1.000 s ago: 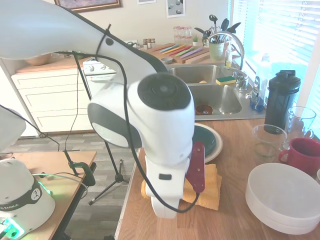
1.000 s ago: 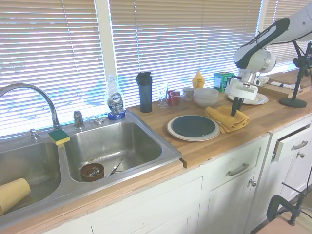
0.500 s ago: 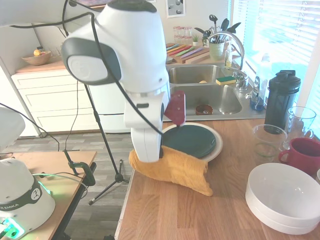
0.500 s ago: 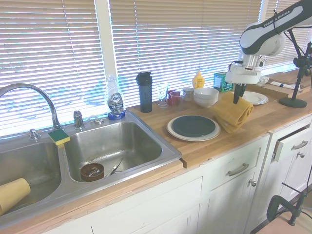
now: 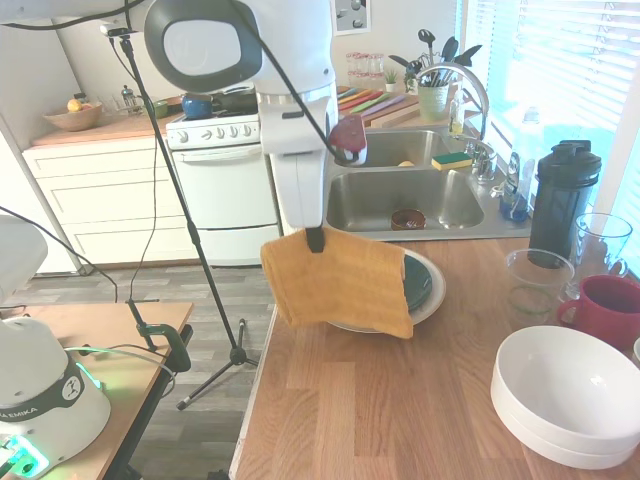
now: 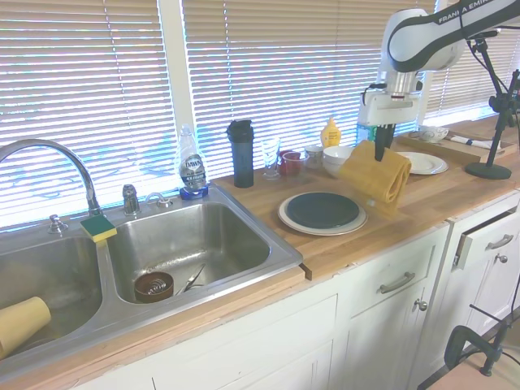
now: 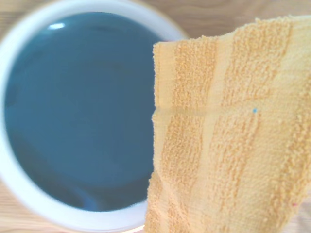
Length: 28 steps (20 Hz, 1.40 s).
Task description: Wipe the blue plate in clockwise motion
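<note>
Blue plate (image 6: 322, 210) sits stacked on the larger cream plate (image 6: 286, 221), flat on the wooden surface (image 6: 422, 195) between the sink (image 6: 187, 244) and the white bowls (image 6: 340, 160), and nothing is touching it yet. Up above, the gripper (image 6: 379, 149) is pinched shut on the top edge of an orange cloth (image 6: 375, 174), and the rest of the fabric hangs free, folded on itself, clear of the wood. From the first exterior view the cloth (image 5: 338, 282) drapes in front of the near side of the blue plate (image 5: 417, 283), hiding a good part of it. The wrist view looks straight down: the blue plate (image 7: 77, 107) fills most of the picture with its cream rim around it, and the cloth (image 7: 228, 131) dangles off to one side.

That edge hold looks deliberate, since it leaves plenty of loose fabric below to lie across the glaze. My read is that this is the carry-over stage, with the wiping itself not begun. The next move calls for coming down over the plate until the fabric bunches on the glaze, then circling clockwise. One risk is that too much pressure could drag the stacked plates across the wood.
</note>
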{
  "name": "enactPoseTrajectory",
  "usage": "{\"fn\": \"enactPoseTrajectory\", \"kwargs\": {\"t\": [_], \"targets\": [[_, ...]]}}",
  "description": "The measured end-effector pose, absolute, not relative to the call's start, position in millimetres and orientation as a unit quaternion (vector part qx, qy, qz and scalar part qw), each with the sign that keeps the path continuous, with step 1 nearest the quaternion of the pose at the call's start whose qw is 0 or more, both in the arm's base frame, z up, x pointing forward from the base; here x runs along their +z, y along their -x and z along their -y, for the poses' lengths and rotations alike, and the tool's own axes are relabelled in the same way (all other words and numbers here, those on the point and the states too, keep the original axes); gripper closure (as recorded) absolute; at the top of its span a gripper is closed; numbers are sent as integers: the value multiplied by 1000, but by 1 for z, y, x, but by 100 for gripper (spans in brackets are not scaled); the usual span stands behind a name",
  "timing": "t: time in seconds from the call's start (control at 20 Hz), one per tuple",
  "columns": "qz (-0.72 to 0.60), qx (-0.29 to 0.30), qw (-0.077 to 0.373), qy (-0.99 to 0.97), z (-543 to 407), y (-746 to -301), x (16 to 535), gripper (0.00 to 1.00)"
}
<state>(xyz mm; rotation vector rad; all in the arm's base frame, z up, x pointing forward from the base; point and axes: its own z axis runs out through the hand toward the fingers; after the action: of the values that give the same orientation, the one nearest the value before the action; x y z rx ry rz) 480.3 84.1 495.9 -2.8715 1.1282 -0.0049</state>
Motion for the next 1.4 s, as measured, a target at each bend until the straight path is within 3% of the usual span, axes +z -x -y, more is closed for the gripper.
{"fn": "enactPoseTrajectory", "kwargs": {"t": [0.8,1.4], "targets": [[-316,14,13,949,-251,-515,495,100],[-347,46,-17,937,-181,-552,389,100]]}}
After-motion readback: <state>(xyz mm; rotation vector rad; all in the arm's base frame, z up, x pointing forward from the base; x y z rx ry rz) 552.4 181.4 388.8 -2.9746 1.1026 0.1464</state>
